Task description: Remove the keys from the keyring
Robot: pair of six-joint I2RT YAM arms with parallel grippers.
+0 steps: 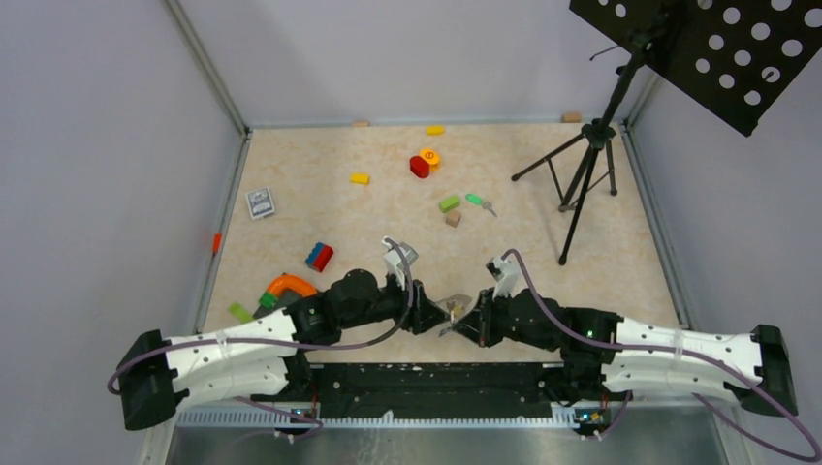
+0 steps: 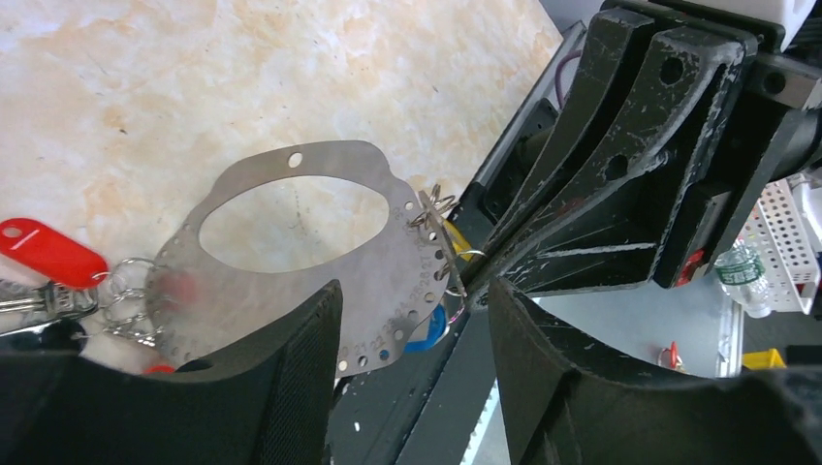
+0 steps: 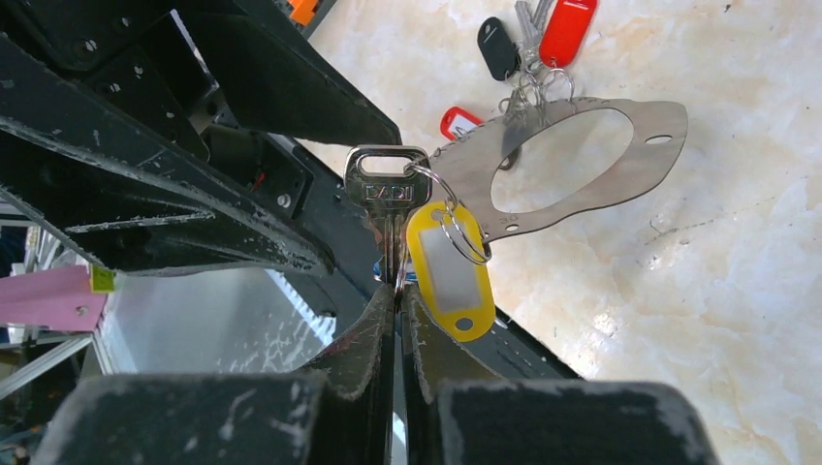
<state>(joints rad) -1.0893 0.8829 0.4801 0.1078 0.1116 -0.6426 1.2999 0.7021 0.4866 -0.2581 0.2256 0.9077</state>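
L gripper (image 2: 415,300) is set level with the keyring (image 2: 291,291). Its jaws are spread wide w/ the plate's lower rim lying btwn them. No clamp is seen, so it is judged to be bracing rather than holding. The keyring, a flat grey metal plate w/ an oval cut-out, is found centre-front btwn the two arms. In L wrist view a red tag (image 2: 44,254) and keys (image 2: 44,300) are hung off its left rim. R gripper (image 3: 397,291) is closed tight on the blade of a silver key (image 3: 388,189), presumably so the key can be worked off its small ring (image 3: 434,179). A yellow tag (image 3: 444,271) dangles beside it.

Room: the base rail (image 1: 426,378) is just in front of the work and L gripper is close opposite, so pulls are best aimed toward open table (image 1: 543,252) further out.
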